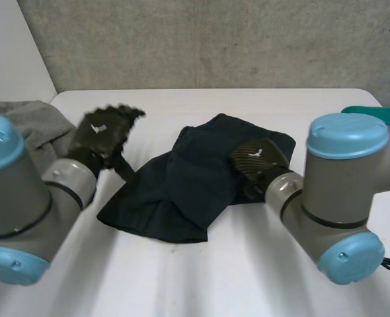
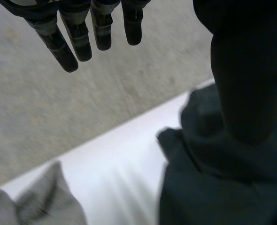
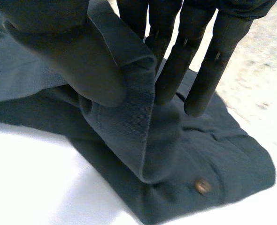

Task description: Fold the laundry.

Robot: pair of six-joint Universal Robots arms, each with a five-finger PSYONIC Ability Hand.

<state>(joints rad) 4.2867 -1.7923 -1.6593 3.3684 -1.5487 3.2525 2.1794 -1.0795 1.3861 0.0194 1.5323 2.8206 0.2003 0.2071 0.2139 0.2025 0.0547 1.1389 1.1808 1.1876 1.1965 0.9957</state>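
One dark navy woven garment (image 1: 182, 188), crumpled, mid white table (image 1: 248, 277). R hand (image 1: 256, 160) pinches a fold betw. thumb and fingers. L hand (image 1: 104, 132): fingers straight, empty.

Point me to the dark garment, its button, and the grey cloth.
dark garment (image 1: 182, 191): head view, middle of the cloth.
button (image 3: 203, 186): right wrist view, its face.
grey cloth (image 1: 39, 122): head view, bare part by the left arm.

A crumpled navy garment (image 1: 182, 185) lies well apart from a grey garment (image 1: 39, 122).
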